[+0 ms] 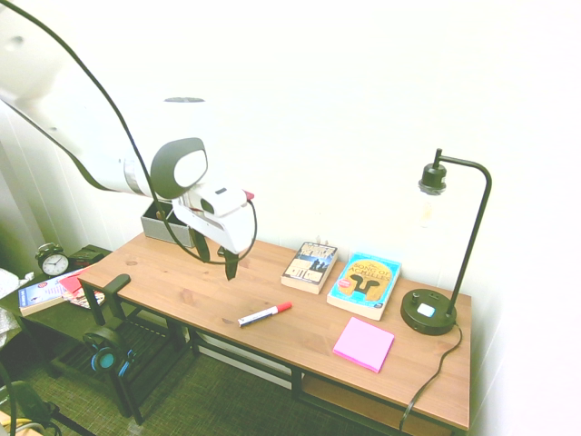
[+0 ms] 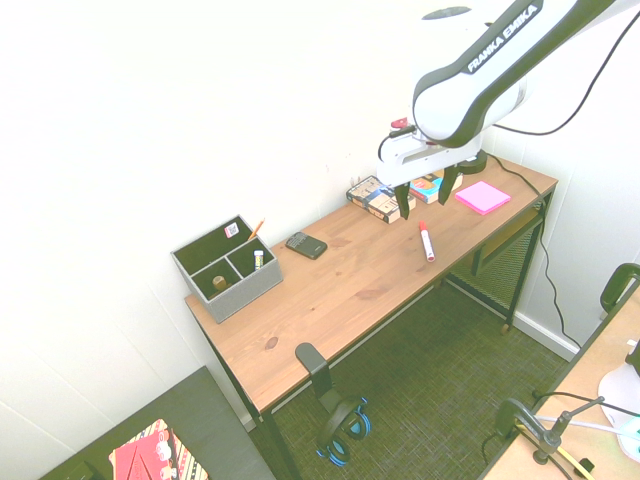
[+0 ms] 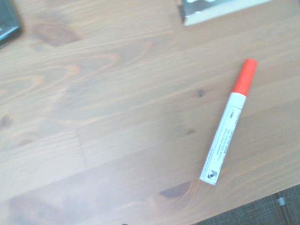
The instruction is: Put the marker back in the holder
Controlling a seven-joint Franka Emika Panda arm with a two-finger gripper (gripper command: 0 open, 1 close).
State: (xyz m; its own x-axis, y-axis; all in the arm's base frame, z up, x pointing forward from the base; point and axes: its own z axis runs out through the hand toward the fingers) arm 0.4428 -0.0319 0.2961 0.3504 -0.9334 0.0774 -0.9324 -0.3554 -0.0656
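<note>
The marker [image 1: 264, 314] [image 2: 427, 241] [image 3: 228, 123], white-bodied with a red cap, lies flat on the wooden desk near its front edge. My gripper [image 1: 216, 257] [image 2: 425, 192] hangs open and empty above the desk, a short way behind and beside the marker, without touching it. The grey holder [image 2: 227, 268] stands at the far end of the desk against the wall, with small items in its compartments. In the first exterior view the holder [image 1: 158, 227] is partly hidden behind my arm.
A black phone [image 2: 306, 245] lies between the holder and the marker. Two books [image 1: 310, 266] [image 1: 365, 283], a pink sticky pad [image 1: 363, 343] and a black desk lamp [image 1: 430, 312] occupy the other end. Headphones [image 1: 104, 356] hang off the desk's front.
</note>
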